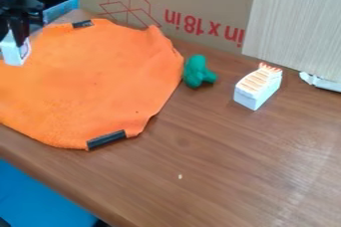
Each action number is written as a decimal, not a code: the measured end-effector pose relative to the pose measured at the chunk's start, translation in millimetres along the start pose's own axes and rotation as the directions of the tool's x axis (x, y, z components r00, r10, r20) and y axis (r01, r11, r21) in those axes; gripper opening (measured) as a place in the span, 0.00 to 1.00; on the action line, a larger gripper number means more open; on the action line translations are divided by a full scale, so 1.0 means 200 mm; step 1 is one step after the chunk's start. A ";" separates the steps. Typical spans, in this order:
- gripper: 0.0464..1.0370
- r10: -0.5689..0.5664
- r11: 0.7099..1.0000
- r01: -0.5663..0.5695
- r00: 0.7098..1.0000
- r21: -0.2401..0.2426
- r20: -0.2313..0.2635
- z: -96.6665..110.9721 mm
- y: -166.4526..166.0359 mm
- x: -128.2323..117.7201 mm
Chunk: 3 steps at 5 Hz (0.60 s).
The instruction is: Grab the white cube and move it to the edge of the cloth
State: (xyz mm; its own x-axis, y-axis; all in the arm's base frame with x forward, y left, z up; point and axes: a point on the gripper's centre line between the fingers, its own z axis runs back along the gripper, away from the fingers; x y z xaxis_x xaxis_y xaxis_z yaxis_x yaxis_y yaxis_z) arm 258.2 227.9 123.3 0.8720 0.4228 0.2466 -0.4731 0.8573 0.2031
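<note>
The black gripper [18, 38] hangs down at the upper left, over the left part of the orange cloth [100, 81]. It is shut on the white cube [13, 54], whose lower part shows below the dark fingertips near the left edge of the view. Whether the cube's underside touches the cloth, I cannot tell. The cloth lies spread out on the brown table, with a dark strip at its near edge and another at its far edge.
Right of the cloth are a green lumpy toy [196, 71] and a white block with an orange-striped top [257, 86]. A cardboard box [186, 2] and a pale wooden panel [293, 22] stand behind. The table's front edge [60, 186] slants across the lower left.
</note>
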 end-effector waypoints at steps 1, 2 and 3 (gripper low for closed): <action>0.31 0.029 1.000 -0.029 1.000 -0.005 -0.012 -0.04 0.07 0.03; 0.31 0.046 0.999 -0.047 0.999 -0.008 -0.021 -0.07 0.12 0.05; 0.31 0.070 0.997 -0.069 0.997 0.021 -0.034 -0.13 0.17 0.06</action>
State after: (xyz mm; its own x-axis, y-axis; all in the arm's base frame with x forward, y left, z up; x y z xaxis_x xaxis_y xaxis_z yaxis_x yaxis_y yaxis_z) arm 255.3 269.8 108.9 0.8406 0.4912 0.2283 -0.5347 0.8198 0.2051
